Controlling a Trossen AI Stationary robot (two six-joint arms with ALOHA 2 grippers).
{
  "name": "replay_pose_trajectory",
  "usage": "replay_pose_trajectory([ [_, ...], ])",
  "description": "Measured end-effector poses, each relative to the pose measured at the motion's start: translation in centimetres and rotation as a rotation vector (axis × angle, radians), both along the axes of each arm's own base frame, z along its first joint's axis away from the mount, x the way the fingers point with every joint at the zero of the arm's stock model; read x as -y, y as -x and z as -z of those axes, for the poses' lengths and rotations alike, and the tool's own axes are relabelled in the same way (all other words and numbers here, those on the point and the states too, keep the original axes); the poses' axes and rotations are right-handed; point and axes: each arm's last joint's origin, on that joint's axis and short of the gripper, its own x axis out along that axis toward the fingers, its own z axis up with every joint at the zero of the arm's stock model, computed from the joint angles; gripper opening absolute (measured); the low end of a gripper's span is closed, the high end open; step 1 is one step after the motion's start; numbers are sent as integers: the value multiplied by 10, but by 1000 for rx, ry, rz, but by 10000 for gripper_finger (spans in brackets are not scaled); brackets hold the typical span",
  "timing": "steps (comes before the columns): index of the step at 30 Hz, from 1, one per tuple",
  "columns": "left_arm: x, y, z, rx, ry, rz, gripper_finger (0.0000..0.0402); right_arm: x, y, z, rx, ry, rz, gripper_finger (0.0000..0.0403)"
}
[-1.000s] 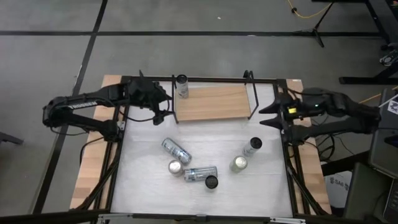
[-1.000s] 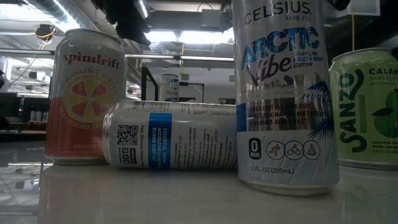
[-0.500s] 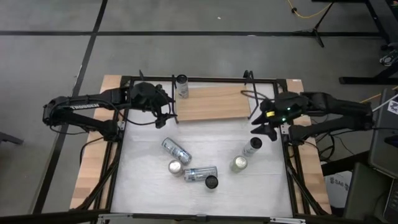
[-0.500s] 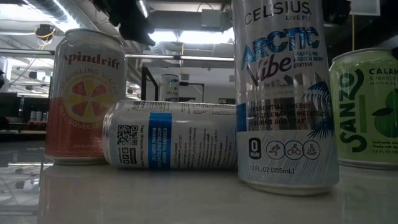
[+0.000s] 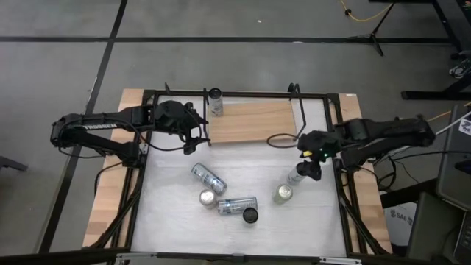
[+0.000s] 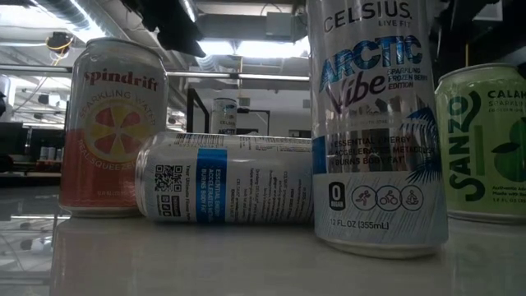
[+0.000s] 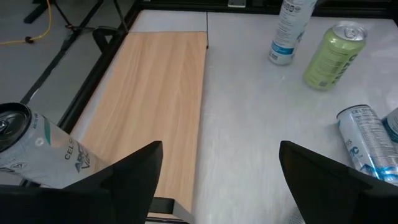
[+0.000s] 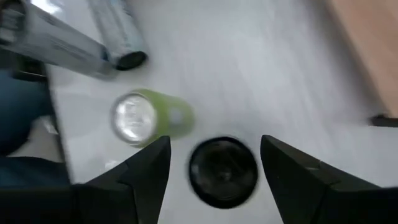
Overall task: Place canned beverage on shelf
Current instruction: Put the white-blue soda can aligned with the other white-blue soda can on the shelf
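Jaws of the right gripper [image 8: 214,171] hang apart directly over an upright tall can [image 5: 298,174] on the counter [image 5: 257,158], well short of the shelf [image 5: 250,121]. An off-centre descent could tip it onto the neighbouring green can [image 8: 149,118]. The left gripper [image 7: 217,174] waits, jaws apart, beside the shelf's left end, where one can [image 5: 215,99] already stands.

Materials and finishes, as I see them from my station.

Light-wood shelf board [image 7: 149,106]: pale, matt, fine straight grain, with thin black metal wire uprights [image 5: 299,116]. White tabletop [image 7: 249,137]: smooth with a faint mottle, sheeny enough in the low view to mirror the cans. Tall silver-and-blue aluminium can [image 6: 378,123]: glossy printed metal. Short green can [image 7: 334,56]: satin sides, bright bare-metal lid. Orange-and-white can [image 6: 113,127]: softly glossy. Both grippers' dark fingers [image 8: 140,180]: I read them as matt plastic.
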Motion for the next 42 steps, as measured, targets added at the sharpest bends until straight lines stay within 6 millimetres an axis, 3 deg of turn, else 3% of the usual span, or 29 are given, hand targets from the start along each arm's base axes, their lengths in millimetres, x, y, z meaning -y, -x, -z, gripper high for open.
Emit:
replay_pose_trajectory([
  [15,0,0,0,0,0,0,315,-2,-1,2,-18,-15,-18,242],
  [28,0,0,0,-1,0,0,315,-2,-1,10,-50,-13,-6,359],
  [42,0,0,0,2,13,-10,315,-3,1,39,-140,-31,2,366],
])
